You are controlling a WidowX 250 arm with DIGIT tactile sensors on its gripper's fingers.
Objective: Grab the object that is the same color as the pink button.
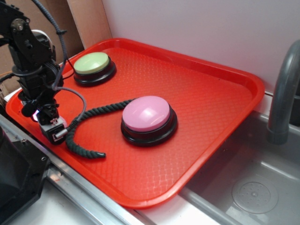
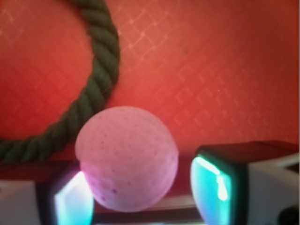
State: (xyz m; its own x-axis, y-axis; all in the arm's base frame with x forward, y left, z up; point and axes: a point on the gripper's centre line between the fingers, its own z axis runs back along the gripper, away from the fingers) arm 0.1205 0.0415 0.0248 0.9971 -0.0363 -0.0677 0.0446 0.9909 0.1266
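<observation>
Gripper (image 2: 136,197) down at tray (image 1: 211,117) edge, jaws apart around ball (image 2: 126,157), right gap visible. Not clamped; close, lift left.

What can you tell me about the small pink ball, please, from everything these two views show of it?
The small pink ball is pale pink and round, with a matte, dimpled surface like a golf ball. In the wrist view it sits between the fingers of the gripper, close to the left one, with a gap to the right. Behind it lie the red tray and the curving dark rope. The exterior view hides it.
</observation>
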